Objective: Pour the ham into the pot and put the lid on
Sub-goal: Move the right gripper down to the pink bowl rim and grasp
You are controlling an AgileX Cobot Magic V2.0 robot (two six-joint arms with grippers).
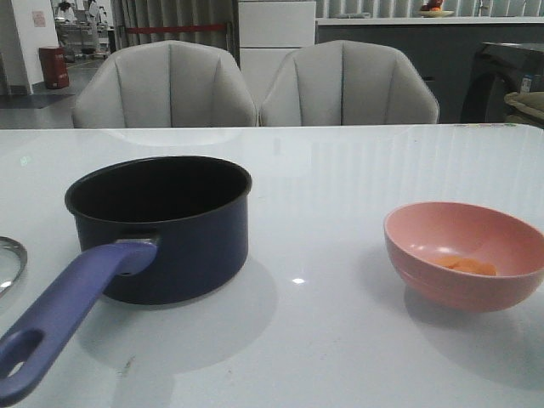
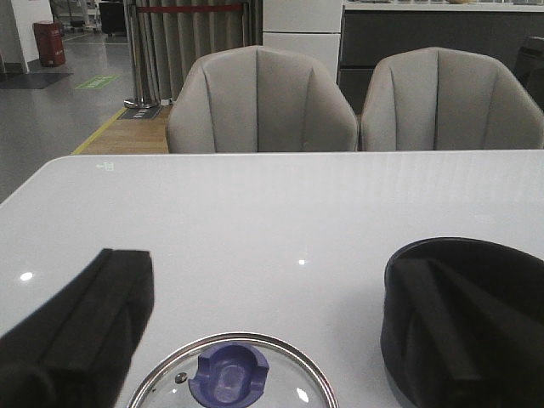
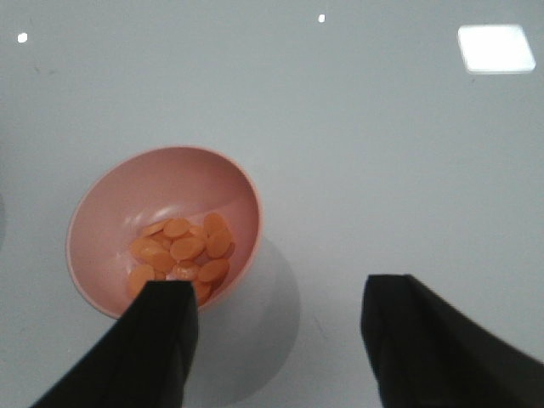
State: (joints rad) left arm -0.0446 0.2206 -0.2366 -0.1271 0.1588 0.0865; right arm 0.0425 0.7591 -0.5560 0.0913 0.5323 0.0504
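The ham (image 3: 181, 252) is sitting in the pink bowl (image 3: 102, 221) on the bench (image 1: 340, 195), well apart from the pot (image 1: 161, 225). The right hand (image 3: 276, 340) is hanging wide over the bowl's rim; gripping it comes next. The left hand (image 2: 272, 340) is waiting wide above the lid (image 2: 234, 378).

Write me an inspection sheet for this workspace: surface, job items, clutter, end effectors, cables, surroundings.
Surface: white glossy table, light reflections on it.
Pot: upright, uncovered, inside looks dark, handle pointing toward the camera in the front view.
Ham: thin orange slices lying in the pink bowl.
Lid: flat on the table beside the pot, knob up.
Clutter: nothing seen.
Left end effector: open, above the lid, holding nothing.
Right end effector: open, beside the bowl, holding nothing.
Cables: nothing seen.
Surroundings: two grey chairs behind the table, a counter further back.
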